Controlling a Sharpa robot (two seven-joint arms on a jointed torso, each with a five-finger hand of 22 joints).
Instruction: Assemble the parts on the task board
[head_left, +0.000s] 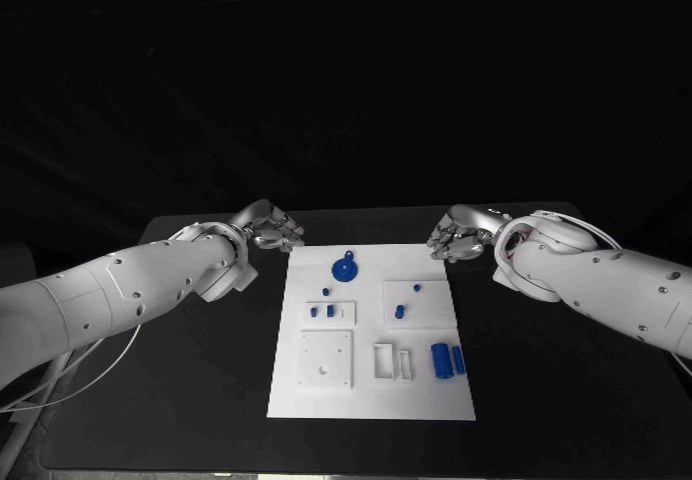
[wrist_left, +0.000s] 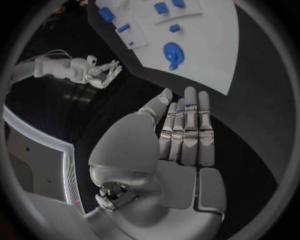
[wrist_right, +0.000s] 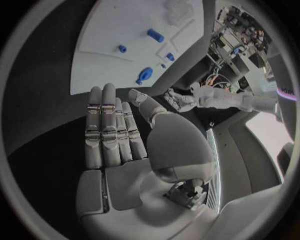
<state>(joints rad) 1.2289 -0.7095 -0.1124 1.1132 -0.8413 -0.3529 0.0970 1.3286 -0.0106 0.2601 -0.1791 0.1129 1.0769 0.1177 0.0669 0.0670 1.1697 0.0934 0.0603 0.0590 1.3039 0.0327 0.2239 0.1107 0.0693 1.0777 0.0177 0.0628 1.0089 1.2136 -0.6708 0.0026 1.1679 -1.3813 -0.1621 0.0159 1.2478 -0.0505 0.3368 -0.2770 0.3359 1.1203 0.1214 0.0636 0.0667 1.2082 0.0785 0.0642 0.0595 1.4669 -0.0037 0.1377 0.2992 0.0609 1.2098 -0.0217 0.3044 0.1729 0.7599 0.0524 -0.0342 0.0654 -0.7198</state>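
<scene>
The white task board (head_left: 433, 400) lies in the middle of the black table. A round blue part (head_left: 345, 268) sits near its far edge, with several small blue pegs (head_left: 327, 311) and two blue cylinders (head_left: 449, 360) further down it. My left hand (head_left: 267, 228) hovers off the board's far left corner and my right hand (head_left: 462, 233) off its far right corner. Both hold nothing. The left wrist view shows my left hand (wrist_left: 181, 130) flat with straight fingers, short of the round blue part (wrist_left: 172, 51). In the right wrist view my right hand (wrist_right: 119, 130) is likewise flat before the board (wrist_right: 106, 67).
White raised blocks (head_left: 327, 358) and a small white frame (head_left: 392, 362) stand on the board's near half. Black table surface (head_left: 173, 400) surrounds the board on both sides. Each wrist view also catches the other hand: my right hand (wrist_left: 100, 75) and my left hand (wrist_right: 181, 99).
</scene>
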